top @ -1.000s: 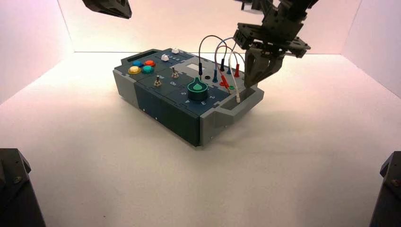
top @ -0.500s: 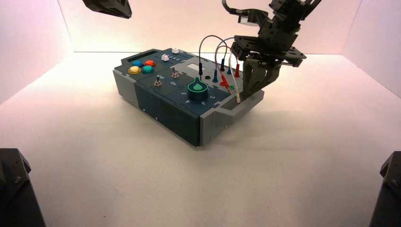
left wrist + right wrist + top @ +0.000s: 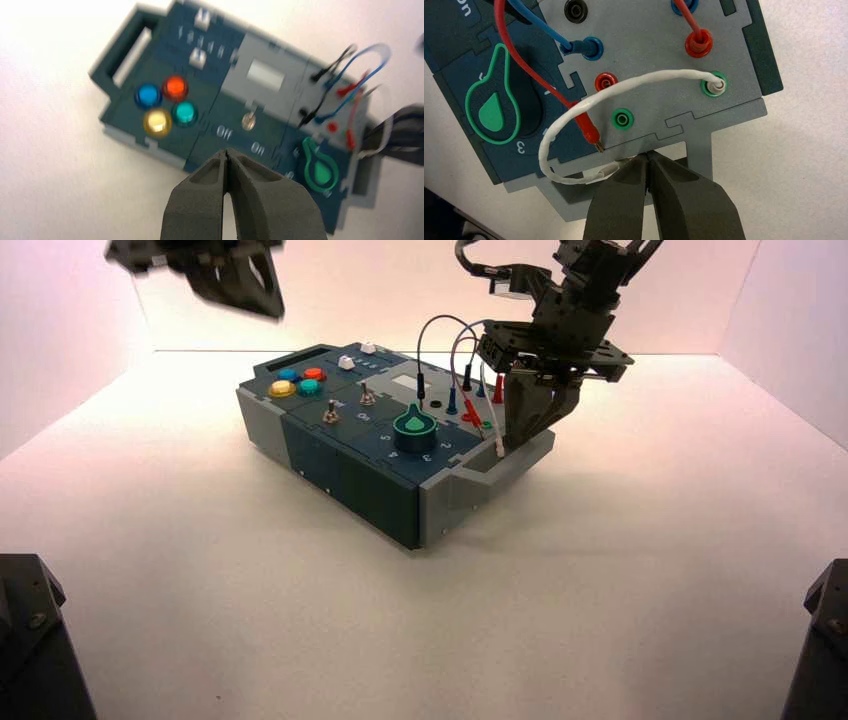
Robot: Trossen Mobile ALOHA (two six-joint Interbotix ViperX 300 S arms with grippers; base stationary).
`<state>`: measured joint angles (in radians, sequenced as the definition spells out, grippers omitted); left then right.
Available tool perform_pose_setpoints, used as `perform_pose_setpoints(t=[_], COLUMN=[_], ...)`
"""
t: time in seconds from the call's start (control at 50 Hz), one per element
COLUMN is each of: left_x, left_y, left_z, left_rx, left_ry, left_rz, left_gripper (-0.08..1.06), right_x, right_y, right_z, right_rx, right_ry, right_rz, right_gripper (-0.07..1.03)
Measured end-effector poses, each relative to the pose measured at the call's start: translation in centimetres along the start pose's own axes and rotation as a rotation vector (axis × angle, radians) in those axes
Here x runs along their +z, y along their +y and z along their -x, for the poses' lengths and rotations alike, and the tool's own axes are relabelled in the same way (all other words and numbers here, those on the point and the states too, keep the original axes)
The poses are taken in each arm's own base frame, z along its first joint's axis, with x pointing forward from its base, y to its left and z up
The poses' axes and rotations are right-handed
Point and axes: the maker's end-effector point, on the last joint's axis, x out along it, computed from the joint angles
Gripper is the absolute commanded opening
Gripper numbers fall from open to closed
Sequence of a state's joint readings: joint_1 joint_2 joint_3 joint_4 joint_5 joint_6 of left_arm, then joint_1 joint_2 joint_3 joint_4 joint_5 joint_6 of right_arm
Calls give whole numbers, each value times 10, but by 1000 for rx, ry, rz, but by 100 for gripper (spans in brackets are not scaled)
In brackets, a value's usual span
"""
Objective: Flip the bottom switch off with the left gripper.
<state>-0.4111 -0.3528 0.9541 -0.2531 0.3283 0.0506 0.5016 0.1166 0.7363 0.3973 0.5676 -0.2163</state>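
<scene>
Our left hand (image 3: 235,280), fingers pressed together, hangs above the box (image 3: 340,465), well clear of the bottom switch (image 3: 328,415). We should lower it beside the lever and push toward "Off". The right hand (image 3: 520,435), also pinched closed, sits by the wires (image 3: 450,335).

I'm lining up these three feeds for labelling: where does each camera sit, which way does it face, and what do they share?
High view: above and behind the arms, looking down at the box; left gripper and right gripper show.
Left wrist view: on the left arm, facing down over the buttons and a switch; its shut fingers show.
Right wrist view: on the right arm, close over the sockets; its fingers by the white wire.
Shared: the green knob appears in all three.
</scene>
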Motion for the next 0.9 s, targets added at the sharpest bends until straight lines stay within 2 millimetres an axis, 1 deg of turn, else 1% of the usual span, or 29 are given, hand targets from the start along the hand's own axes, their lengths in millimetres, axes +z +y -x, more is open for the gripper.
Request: perform_pose_setpoints(t=[0.06,0.2,0.3,0.34,0.4,0.42,0.58,0.9], left_x=[-4,-9,-12,-14,-14,-14,-18,-32], left_y=[1,-1,-4,-10,-14,-20,-34,-28], left_z=[-3,-2,3,8,10,12,12,1], left_rx=[1,-3,-13,-29,-38,-51,-84,-68], left_ry=[20,48,70,74,73,70,81,104], left_rz=[4,4,1,-10,-12,-17,-33,-12], left_gripper=[-3,-3,-3,-3,-3,-3,-3,-3], right_x=[0,0,1,1,1,1,5,6], right_y=[0,0,0,1,0,0,1,1], right_z=[0,0,0,0,0,0,0,0], right_rx=[1,0,-1,0,-1,-1,-1,-2], right_ry=[0,2,0,1,1,1,-5,-4], right_rz=[2,2,3,6,6,6,12,13], right_gripper=[-2,-2,-2,-2,-2,-2,-2,-2])
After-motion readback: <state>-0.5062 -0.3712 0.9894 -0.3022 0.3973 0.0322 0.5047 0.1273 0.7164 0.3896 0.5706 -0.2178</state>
